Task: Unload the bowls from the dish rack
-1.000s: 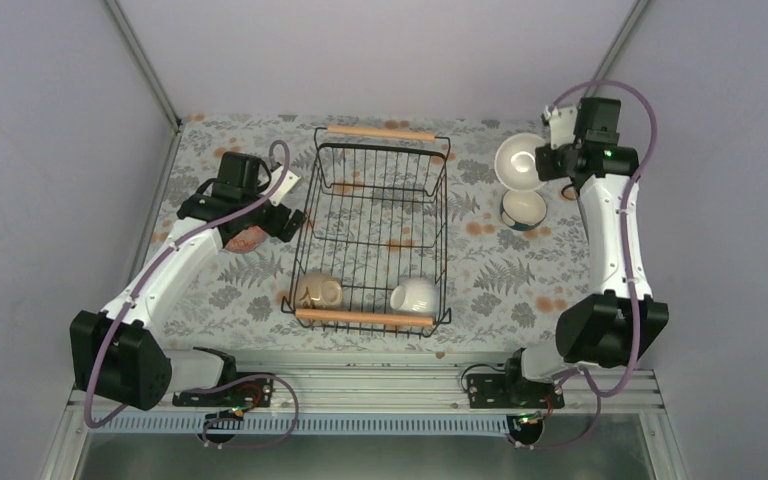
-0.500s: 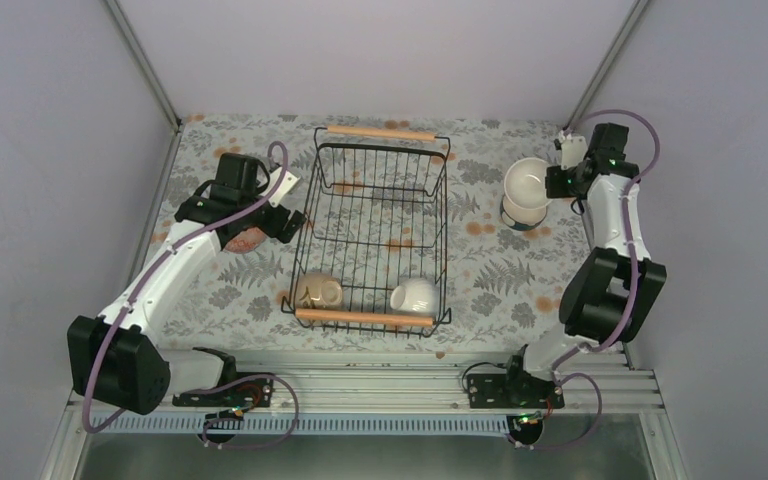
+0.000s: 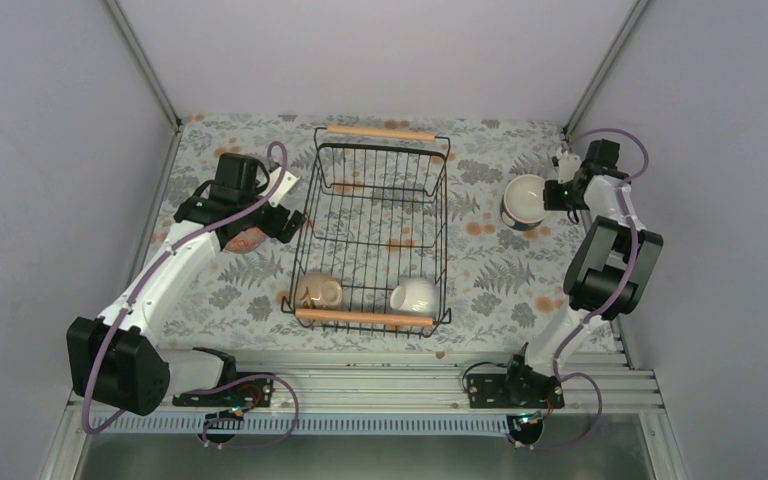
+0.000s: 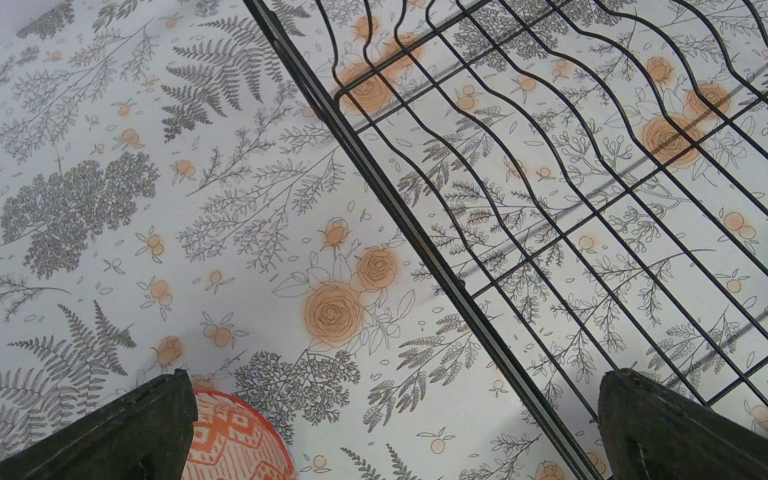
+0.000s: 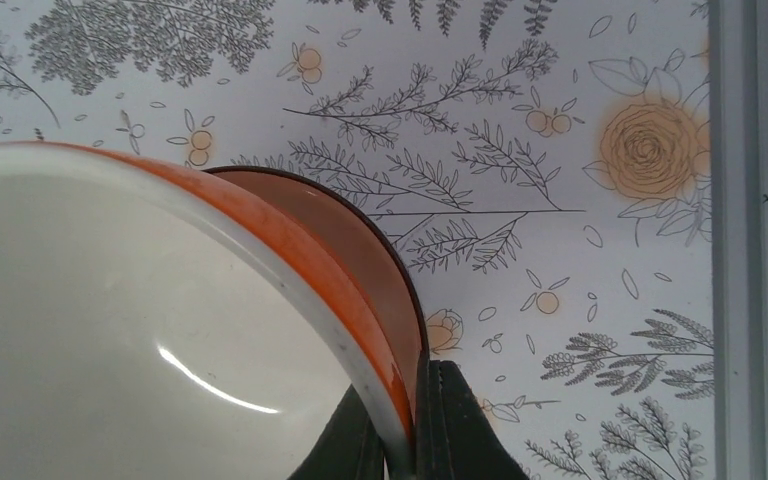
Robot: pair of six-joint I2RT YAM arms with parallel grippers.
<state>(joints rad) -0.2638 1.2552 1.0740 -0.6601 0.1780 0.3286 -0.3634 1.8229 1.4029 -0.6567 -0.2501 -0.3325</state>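
From above, the right hand (image 3: 550,191) holds the orange bowl (image 3: 525,192) over a teal bowl (image 3: 512,217) right of the dish rack (image 3: 310,212), which holds a beige bowl (image 3: 318,291) and a white bowl (image 3: 415,295). Left wrist: the left hand (image 4: 400,420) gapes wide, empty. Right wrist: fingers (image 5: 452,430) pinch the rim (release only once it nests level).

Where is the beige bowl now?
Overhead view: the beige bowl sits in the near-left corner of the dish rack, by the near wooden handle, with the white bowl to its right.
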